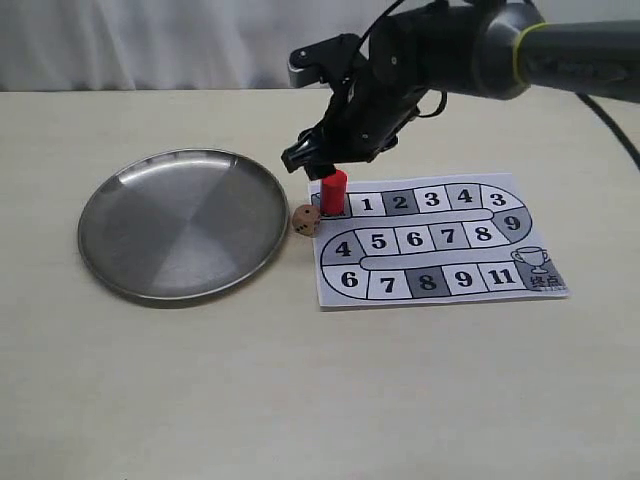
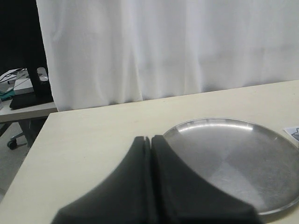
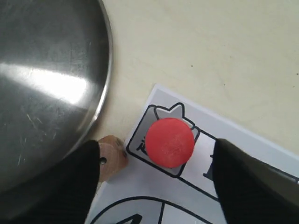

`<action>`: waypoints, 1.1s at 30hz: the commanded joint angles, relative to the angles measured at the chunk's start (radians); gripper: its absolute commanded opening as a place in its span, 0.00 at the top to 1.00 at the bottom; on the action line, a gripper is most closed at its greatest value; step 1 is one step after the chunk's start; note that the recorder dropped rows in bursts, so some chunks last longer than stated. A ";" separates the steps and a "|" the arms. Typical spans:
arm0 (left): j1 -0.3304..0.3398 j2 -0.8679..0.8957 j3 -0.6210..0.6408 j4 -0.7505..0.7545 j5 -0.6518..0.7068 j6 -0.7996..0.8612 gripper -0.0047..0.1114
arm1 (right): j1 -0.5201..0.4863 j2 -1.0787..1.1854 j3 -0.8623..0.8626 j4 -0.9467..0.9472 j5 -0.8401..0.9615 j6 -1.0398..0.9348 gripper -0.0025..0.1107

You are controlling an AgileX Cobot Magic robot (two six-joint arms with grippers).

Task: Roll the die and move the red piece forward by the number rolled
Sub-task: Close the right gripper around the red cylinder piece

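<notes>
The red piece (image 1: 334, 192) stands upright on the grey start square at the left end of the numbered board (image 1: 450, 290), beside square 1. The tan die (image 1: 306, 220) rests on the table just off the board's left edge, between the board and the plate. My right gripper (image 1: 318, 165) hangs open directly above the red piece. In the right wrist view the red piece's round top (image 3: 169, 142) lies between the spread fingers (image 3: 247, 186) without touching them, and one finger partly hides the die (image 3: 112, 158). My left gripper (image 2: 148, 139) is shut on nothing, high over the table.
A round steel plate (image 1: 130, 275) lies left of the board, its rim close to the die; it also shows in the left wrist view (image 2: 261, 135) and the right wrist view (image 3: 105, 70). A white curtain hangs behind the table.
</notes>
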 commanded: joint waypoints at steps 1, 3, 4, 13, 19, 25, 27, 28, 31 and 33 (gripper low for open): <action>0.003 -0.003 0.002 0.000 -0.008 -0.001 0.96 | -0.007 0.028 -0.002 -0.012 -0.063 0.014 0.38; 0.003 -0.003 0.002 0.000 -0.008 -0.001 0.96 | -0.007 0.036 -0.002 -0.012 -0.087 0.017 0.38; 0.003 -0.003 0.002 0.000 -0.008 -0.001 0.96 | -0.011 0.041 -0.002 -0.012 -0.093 0.017 0.38; 0.003 -0.003 0.002 0.000 -0.008 -0.001 0.96 | -0.051 0.106 -0.002 0.055 -0.138 0.022 0.38; 0.003 -0.003 0.002 0.000 -0.008 -0.001 0.96 | -0.049 0.141 -0.002 0.055 -0.188 0.020 0.77; 0.003 -0.003 0.002 0.000 -0.008 -0.001 0.96 | -0.049 0.139 -0.002 0.055 -0.178 0.020 0.94; 0.003 -0.003 0.002 0.000 -0.008 -0.001 0.96 | -0.049 0.134 -0.002 0.055 -0.178 0.020 0.94; 0.003 -0.003 0.002 0.000 -0.008 -0.001 0.96 | -0.049 0.128 -0.002 0.055 -0.177 0.020 0.94; 0.003 -0.003 0.002 0.000 -0.008 -0.001 0.96 | -0.053 0.089 -0.002 0.055 -0.176 0.022 0.94; 0.003 -0.003 0.002 0.000 -0.008 -0.001 0.96 | -0.060 0.047 -0.002 0.055 -0.171 0.022 0.94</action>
